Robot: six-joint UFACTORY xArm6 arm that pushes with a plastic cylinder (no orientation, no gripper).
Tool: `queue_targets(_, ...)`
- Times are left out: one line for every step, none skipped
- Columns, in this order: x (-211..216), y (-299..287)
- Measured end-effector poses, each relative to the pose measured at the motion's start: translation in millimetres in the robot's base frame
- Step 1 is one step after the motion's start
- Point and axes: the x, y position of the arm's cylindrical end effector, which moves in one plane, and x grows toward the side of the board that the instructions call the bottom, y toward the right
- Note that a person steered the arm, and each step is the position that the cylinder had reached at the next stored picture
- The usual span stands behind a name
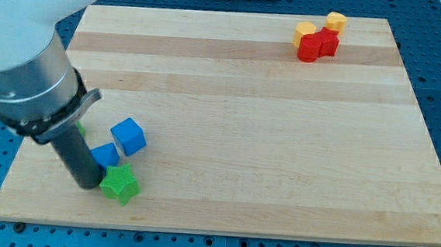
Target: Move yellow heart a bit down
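**A:** Down at the lower left of the frame, my tip [88, 183] is resting on the board [243, 141], pressing up against the green star [119, 183], with a blue triangle and a blue cube sitting just beside it. As for jaws, I am carrying none; the rod is ending in a bare point.

**B:** And the yellow heart?

**A:** It is sitting well apart from me, at the upper right of the frame. Two yellow pieces are lying there, one [306, 29] touching the round red block [318, 45] on its upper left, the other [336, 21] just above the red star. I am judging the right piece to be the heart, though at this size I am not telling the shapes apart with any certainty.

**B:** What is worrying you?

**A:** Crossing the board, I am risking dragging the star or a blue block along with me. Then, pushing down from above, I am likely shoving a red block too, since one is lying directly under each yellow piece. Picking the wrong yellow piece is the other danger.

**B:** Anything hidden?

**A:** The arm's body is covering the board's left edge, and a scrap of green is peeking out behind it; I cannot tell what that is.
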Motion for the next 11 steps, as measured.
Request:
queue_targets(-27,17)
queue_targets(-36,25)
queue_targets(-36,22)
queue_targets(-36,-31)
queue_targets(-36,-42)
queue_targets(-38,-41)
queue_targets(-49,-25)
queue_targets(-62,8)
queue_targets(-73,46)
queue_targets(-74,47)
queue_targets(-96,-3)
